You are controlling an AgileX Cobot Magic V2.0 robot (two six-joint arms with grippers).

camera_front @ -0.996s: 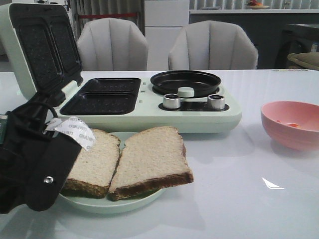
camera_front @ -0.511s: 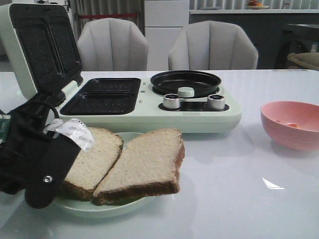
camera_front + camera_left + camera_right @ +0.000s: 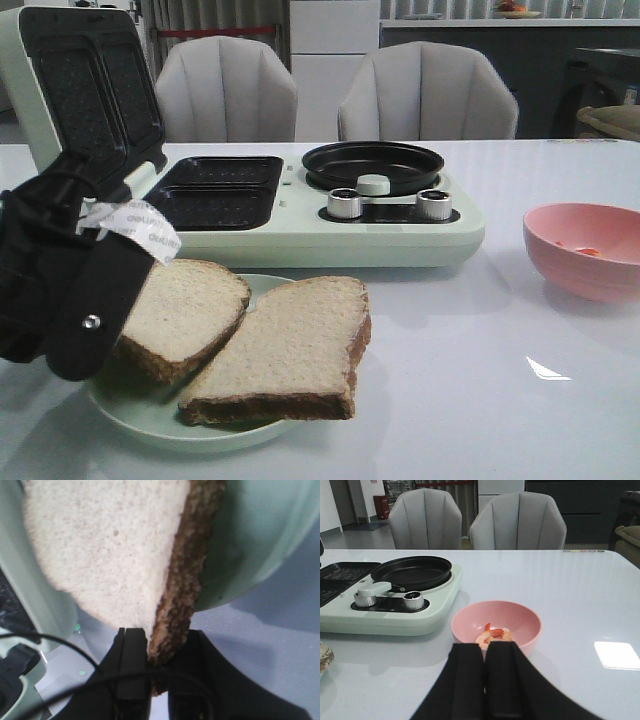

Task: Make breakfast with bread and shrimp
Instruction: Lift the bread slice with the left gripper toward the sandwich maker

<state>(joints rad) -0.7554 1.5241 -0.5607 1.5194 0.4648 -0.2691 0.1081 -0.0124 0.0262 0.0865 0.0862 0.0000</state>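
My left gripper (image 3: pixel 118 335) is shut on the crust edge of one bread slice (image 3: pixel 185 310) and holds it tilted, its gripped edge raised above the pale green plate (image 3: pixel 130 415). In the left wrist view the crust (image 3: pixel 182 600) sits clamped between the black fingers (image 3: pixel 134 645). The second bread slice (image 3: pixel 290 350) lies flat on the plate. The shrimp (image 3: pixel 494 635), orange-red and whitish, lies in the pink bowl (image 3: pixel 520 622); it shows faintly in the front view (image 3: pixel 588 252). My right gripper (image 3: pixel 486 647) is shut and empty, well back from the bowl.
A pale green sandwich maker (image 3: pixel 300 235) stands behind the plate, its lid (image 3: pixel 80 90) open upright, with two black grill wells (image 3: pixel 215 195), a round black pan (image 3: pixel 372 165) and two metal knobs (image 3: pixel 344 203). Two grey chairs (image 3: pixel 425 95) stand beyond the table's far edge.
My left gripper has risen, lifting its bread slice off the plate. The second slice and the plate have shifted a little towards the near left.
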